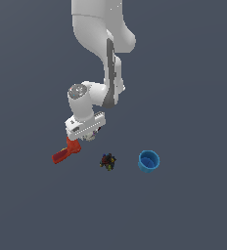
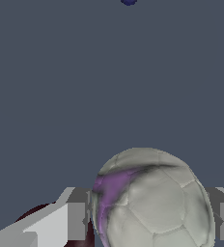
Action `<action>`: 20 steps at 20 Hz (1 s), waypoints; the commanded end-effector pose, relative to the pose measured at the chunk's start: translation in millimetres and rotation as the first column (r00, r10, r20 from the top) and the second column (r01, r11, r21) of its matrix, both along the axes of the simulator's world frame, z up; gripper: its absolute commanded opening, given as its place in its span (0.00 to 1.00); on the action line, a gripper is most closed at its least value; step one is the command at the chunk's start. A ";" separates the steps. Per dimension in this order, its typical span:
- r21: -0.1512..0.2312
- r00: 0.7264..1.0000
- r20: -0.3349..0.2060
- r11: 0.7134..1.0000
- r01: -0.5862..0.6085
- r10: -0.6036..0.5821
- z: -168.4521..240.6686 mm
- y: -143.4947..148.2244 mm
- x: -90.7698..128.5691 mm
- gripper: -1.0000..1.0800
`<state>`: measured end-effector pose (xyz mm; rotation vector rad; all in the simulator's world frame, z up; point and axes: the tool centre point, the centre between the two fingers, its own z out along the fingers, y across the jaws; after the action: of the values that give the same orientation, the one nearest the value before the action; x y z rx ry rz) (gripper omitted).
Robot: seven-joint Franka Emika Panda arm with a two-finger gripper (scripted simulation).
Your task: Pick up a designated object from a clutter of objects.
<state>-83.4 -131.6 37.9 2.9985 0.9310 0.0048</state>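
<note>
Whitish-grey lump (image 2: 155,202) with purple smear — orange-red tool (image 1: 66,151), blue cup (image 1: 148,162), dark multicoloured cluster (image 1: 107,161).

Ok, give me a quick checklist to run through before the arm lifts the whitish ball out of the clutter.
1. Whitish ball sits between the tool fingers: ok, wrist view shows one finger on each side.
2. Fingers actually pressing the ball: cannot tell.
3. Dark red ball clear of the grip: cannot tell, it sits right behind one finger.
4. Orange-red drill clear of the tool: not ok, it lies right beside it in the exterior view.
5. Blue cup and dark cluster out of the way: ok.
</note>
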 end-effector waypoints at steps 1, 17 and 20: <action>0.001 1.000 -0.003 1.000 -0.001 0.001 -1.6 0.6 -1.1 0.00; -0.001 1.000 0.007 1.000 -0.003 0.003 41.3 -0.7 2.3 0.00; -0.001 1.000 0.006 1.000 -0.003 0.003 61.4 -1.7 1.8 0.00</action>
<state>-81.8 -132.6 88.6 2.9951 0.9355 0.0118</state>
